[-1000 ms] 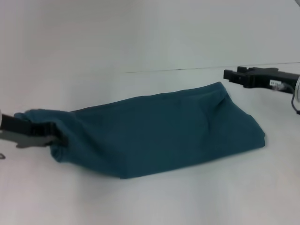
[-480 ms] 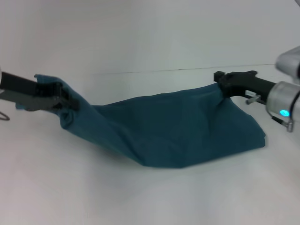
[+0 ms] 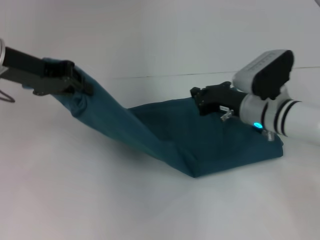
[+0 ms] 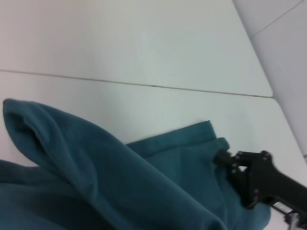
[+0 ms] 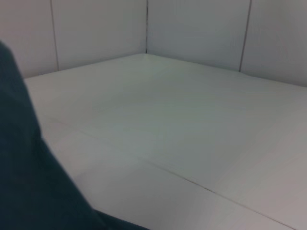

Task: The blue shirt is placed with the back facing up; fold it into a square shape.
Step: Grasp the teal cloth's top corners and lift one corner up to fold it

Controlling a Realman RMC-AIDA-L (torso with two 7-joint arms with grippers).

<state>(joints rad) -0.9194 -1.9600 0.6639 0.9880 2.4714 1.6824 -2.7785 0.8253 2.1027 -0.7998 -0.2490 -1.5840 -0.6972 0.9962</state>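
My left gripper (image 3: 82, 85), upper left of the head view, is clamped on the blue shirt (image 3: 200, 145), lifting one end; the rest lies centre-right. My right gripper (image 3: 197, 100) is above it, closed. I should carry the fold over evenly.

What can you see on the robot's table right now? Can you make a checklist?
Surface: white table with a thin seam line across the far side.
Job's things: blue shirt, one end lifted, the rest lying mostly flat on the table.
Clutter: nothing seen.
Grippers: left gripper shut on the raised end of the shirt; right gripper at the shirt's far edge.
Cables: a dark loop by the left arm.
Surroundings: white panelled wall behind the table.
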